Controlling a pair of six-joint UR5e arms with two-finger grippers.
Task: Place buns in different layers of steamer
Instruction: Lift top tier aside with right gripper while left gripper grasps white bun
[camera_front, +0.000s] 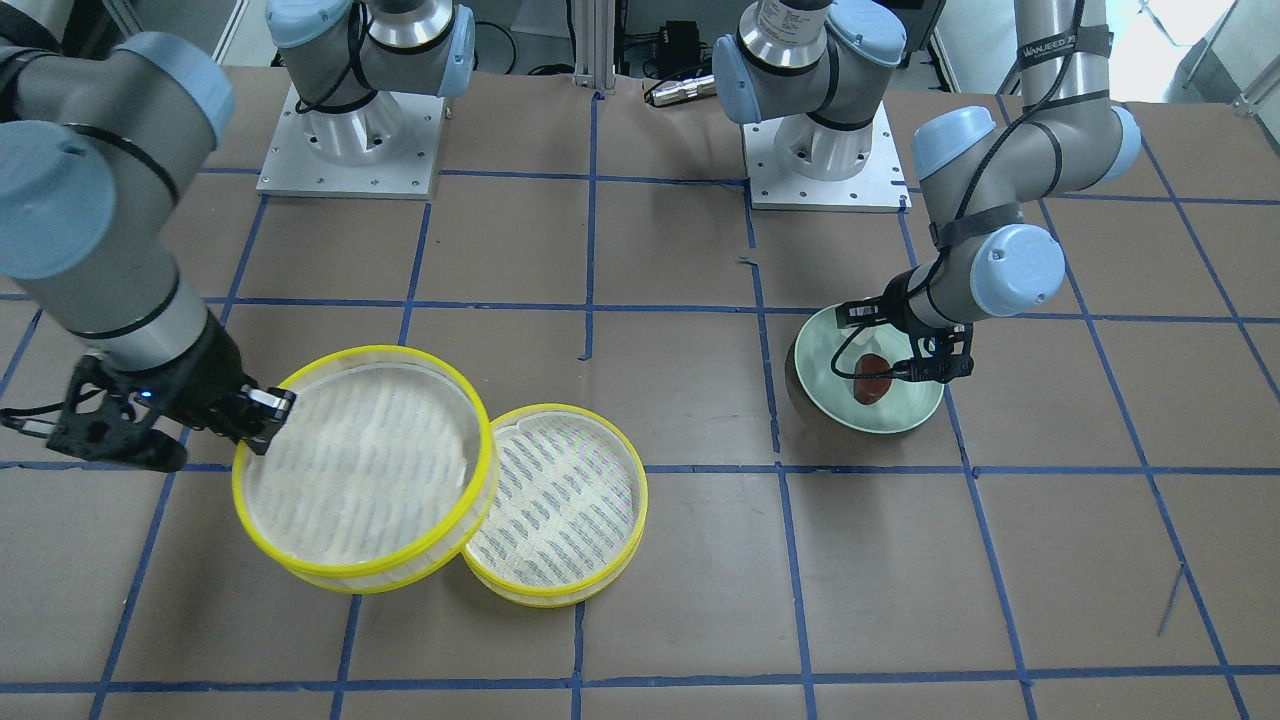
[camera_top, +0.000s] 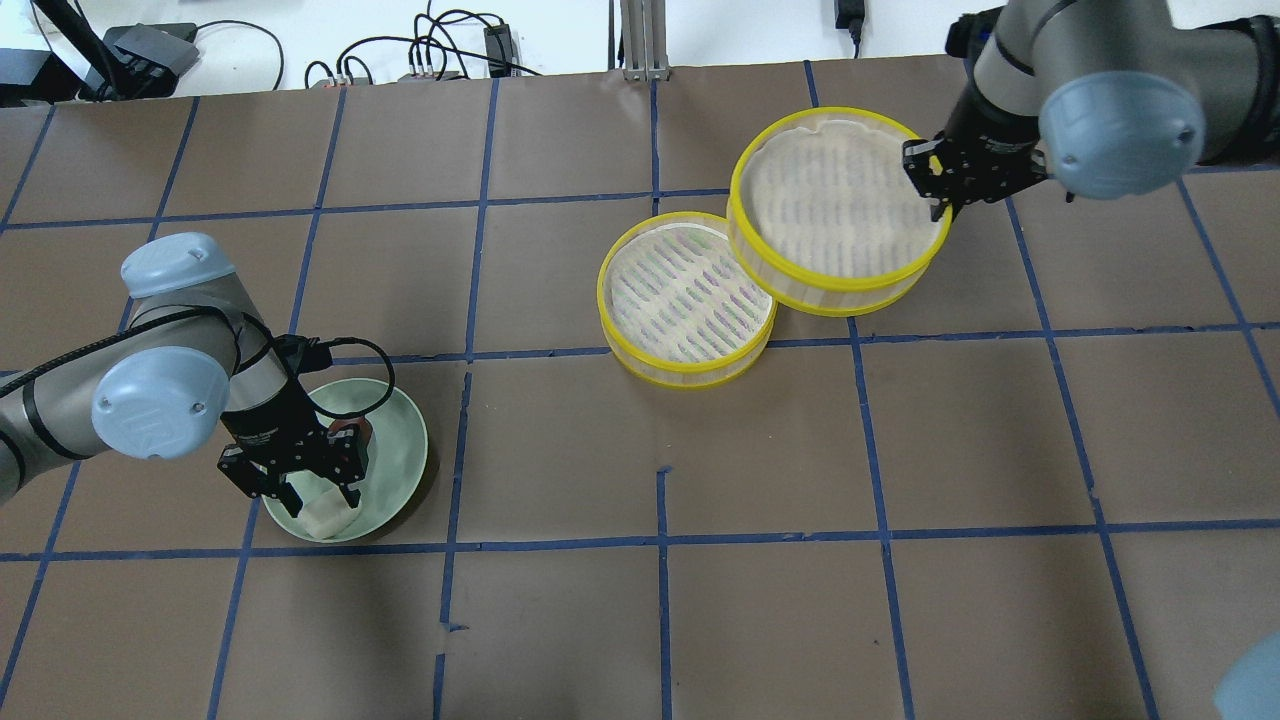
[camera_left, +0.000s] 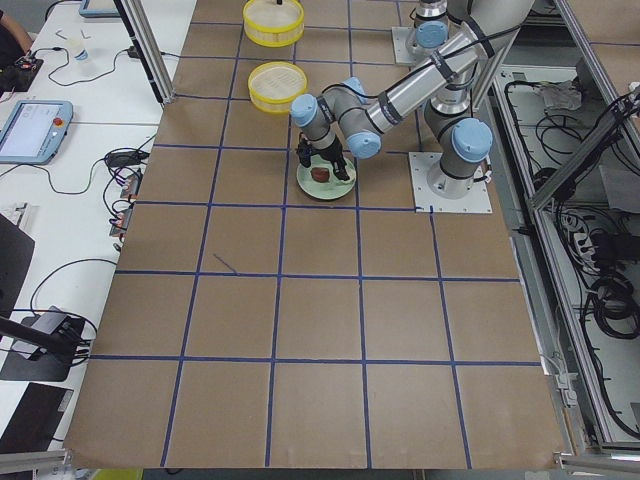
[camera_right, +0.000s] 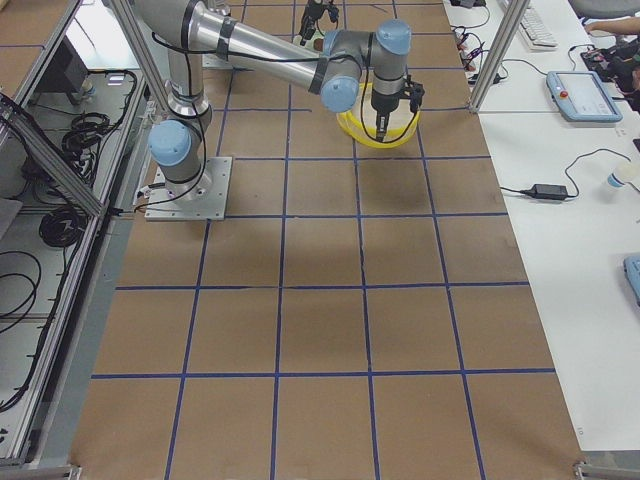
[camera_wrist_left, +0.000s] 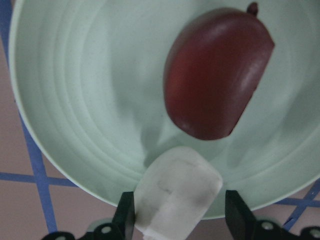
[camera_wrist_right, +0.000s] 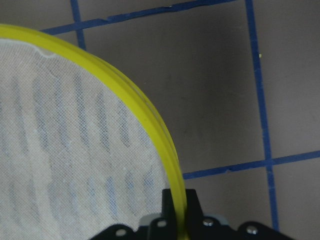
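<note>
Buns both on pale green plate (camera_top: 400, 440), none in a tray yet. At plate's edge, white bun (camera_wrist_left: 175, 192) between fingers of left claw (camera_top: 320, 497); touching one finger, gripped or not, cannot tell. Just beside it, reddish-brown bun (camera_wrist_left: 215, 75), untouched. Right claw (camera_top: 938, 195) clenched on yellow rim of held tray (camera_top: 830, 200), raised, overlapping edge of other tray (camera_top: 680, 290) flat on tabletop (camera_top: 640, 600). Layers apart. Left to do: both placements, then restack. Early stage, by the look.
</note>
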